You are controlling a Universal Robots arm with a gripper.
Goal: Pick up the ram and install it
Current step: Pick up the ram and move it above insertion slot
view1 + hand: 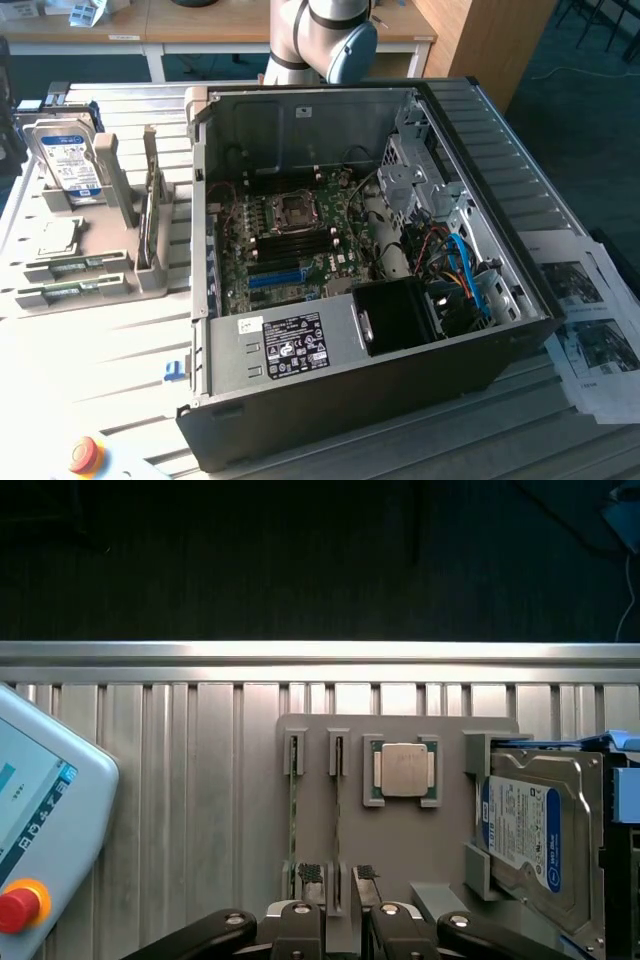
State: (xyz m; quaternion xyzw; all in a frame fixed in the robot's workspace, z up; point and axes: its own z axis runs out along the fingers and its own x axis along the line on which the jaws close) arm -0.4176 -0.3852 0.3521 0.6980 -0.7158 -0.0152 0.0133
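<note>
Two ram sticks stand on edge in a grey holder plate [400,850]: one ram stick [338,810] runs straight in line with the gap between my fingers, the other ram stick [293,810] lies parallel beside it. My gripper [338,875] is open above the holder, its ribbed fingertips [310,872] on either side of the first stick's line, holding nothing. In the exterior view the same green ram sticks [72,266] lie in the holder [90,275] at the exterior view's left, beside the open computer case [340,330] with its motherboard [290,245].
A square silver processor [404,770] and a hard drive [525,825] sit in the same holder. A teach pendant [40,800] with a red stop button [18,908] lies on the slatted metal table [180,780]. Printed sheets [590,320] lie at the exterior view's right.
</note>
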